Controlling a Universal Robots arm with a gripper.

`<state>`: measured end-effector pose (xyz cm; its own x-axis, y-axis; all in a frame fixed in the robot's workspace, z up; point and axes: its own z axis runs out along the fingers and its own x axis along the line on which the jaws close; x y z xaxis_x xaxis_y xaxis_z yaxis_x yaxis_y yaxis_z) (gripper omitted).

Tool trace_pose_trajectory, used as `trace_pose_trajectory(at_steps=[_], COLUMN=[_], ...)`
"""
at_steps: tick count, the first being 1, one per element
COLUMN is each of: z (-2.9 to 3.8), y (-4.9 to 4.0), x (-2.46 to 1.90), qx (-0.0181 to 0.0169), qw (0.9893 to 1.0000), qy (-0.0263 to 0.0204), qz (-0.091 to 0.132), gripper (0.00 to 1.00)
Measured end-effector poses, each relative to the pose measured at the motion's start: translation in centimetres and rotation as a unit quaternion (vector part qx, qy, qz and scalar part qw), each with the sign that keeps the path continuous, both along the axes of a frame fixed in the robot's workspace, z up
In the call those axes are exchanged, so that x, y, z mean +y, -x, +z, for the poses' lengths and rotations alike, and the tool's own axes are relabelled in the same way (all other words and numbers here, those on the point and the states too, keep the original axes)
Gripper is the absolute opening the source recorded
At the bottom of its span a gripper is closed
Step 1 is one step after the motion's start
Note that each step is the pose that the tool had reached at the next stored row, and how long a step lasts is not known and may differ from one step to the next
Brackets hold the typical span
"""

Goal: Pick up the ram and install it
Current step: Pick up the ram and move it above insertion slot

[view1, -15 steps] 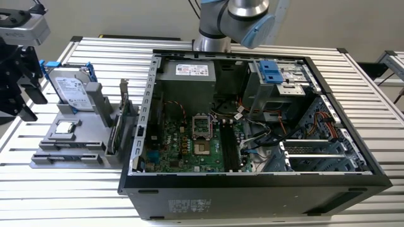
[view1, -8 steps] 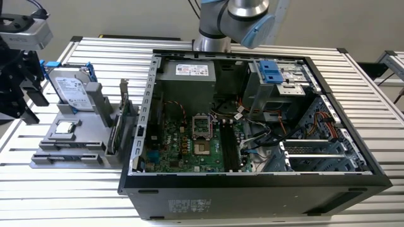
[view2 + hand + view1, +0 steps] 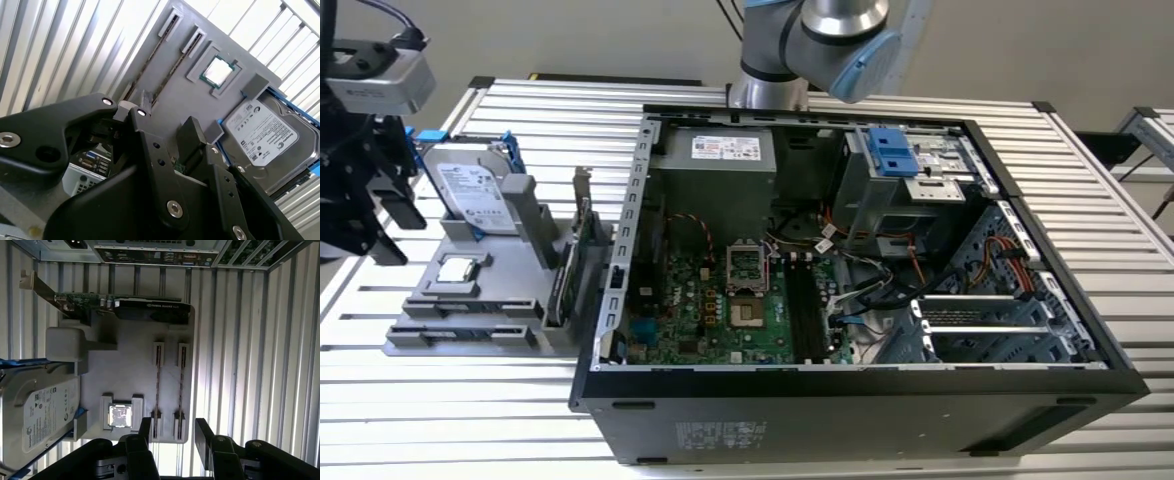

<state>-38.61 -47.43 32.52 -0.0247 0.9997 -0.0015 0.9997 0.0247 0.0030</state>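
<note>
Here, black angular pincer (image 3: 173, 425) released, empty, near thin ram (image 3: 181, 382) edge-on in grey holder (image 3: 130, 365).

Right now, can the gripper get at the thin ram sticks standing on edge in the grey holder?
Probably yes: the open gripper hangs above the grey holder, and nothing covers the thin ram sticks.

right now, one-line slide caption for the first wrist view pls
Open end effector hangs over two thin ram sticks slotted on edge in a grey plastic holder tray.
</note>
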Motion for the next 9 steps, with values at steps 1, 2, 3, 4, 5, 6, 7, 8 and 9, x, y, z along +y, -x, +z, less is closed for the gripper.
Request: trace_pose_trajectory(at_steps=[1,2,3,4,5,6,7,8,9], z=[-0.05,-0.1,-0.14,-0.21,-0.28,-0.36,-0.43,-0.49,-0.55], y=[0.0,0.0,0.0,0.0,0.0,0.0,0.0,0.0,0.0], x=[0.0,0.0,0.0,0.0,0.0,0.0,0.0,0.01,0.01], qx=[0.0001,0.0001,0.0001,0.0,0.0,0.0,0.0,0.0,0.0001], qw=[1.0,1.0,1.0,1.0,1.0,1.0,1.0,1.0,1.0], qy=[0.0001,0.0001,0.0001,0.0,0.0,0.0,0.0,0.0,0.0], qz=[0.0,0.0,0.001,0.001,0.001,0.002,0.003,0.003,0.004], gripper=[1.0,1.0,1.0,1.0,1.0,1.0,1.0,1.0,1.0])
